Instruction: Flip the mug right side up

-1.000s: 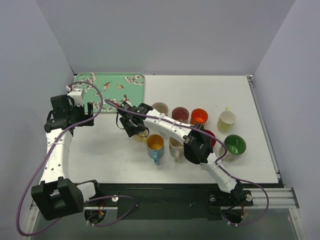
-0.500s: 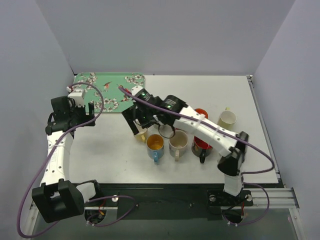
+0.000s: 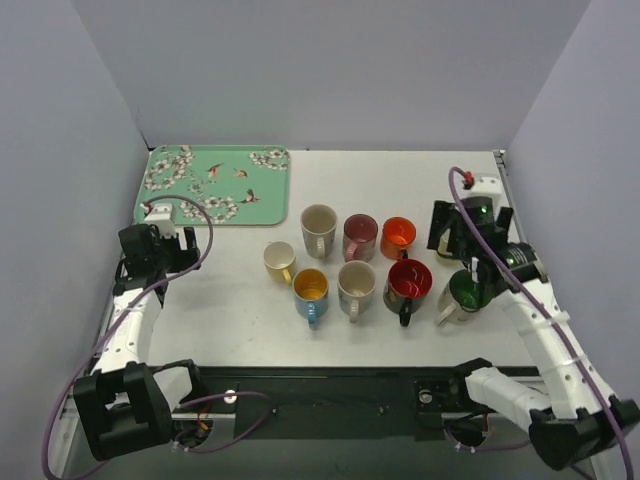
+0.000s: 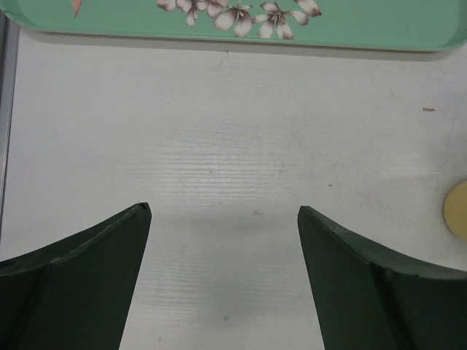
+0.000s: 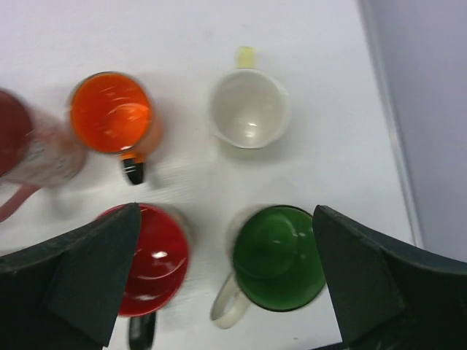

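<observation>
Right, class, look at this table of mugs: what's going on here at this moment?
Neither arm is handling anything. The right gripper hangs open above the green mug and red mug, gripping neither. The left gripper is open too, over bare table near the floral tray. Every mug in view, including the small yellow mug, appears to stand opening up, so the turning looks done.
</observation>
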`<state>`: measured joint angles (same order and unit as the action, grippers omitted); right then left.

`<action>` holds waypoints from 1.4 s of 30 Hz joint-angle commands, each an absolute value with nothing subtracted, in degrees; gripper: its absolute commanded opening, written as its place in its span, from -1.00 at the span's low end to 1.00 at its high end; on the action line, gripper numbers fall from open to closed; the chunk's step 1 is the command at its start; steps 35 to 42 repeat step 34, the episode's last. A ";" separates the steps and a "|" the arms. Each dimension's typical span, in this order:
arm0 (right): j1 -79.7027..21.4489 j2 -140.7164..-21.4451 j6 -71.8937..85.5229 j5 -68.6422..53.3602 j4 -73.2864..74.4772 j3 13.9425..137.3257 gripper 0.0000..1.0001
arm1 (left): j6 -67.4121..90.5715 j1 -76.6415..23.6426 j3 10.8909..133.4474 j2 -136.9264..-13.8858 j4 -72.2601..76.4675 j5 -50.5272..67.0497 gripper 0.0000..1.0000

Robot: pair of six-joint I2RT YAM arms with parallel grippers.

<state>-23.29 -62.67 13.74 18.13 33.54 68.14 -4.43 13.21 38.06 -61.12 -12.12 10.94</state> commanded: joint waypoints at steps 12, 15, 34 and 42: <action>-10.72 -28.57 7.56 35.42 -4.73 22.69 1.00 | 6.96 13.54 23.04 -55.72 15.37 8.08 0.87; -10.72 -26.02 8.43 35.68 -5.71 19.08 1.00 | 5.19 13.54 20.40 -55.90 20.91 9.75 0.88; -10.72 -21.80 9.23 34.54 -6.42 15.38 1.00 | 8.08 13.54 16.87 -57.13 23.73 9.93 0.94; -10.72 -21.80 9.23 34.54 -6.42 15.38 1.00 | 8.08 13.54 16.87 -57.13 23.73 9.93 0.94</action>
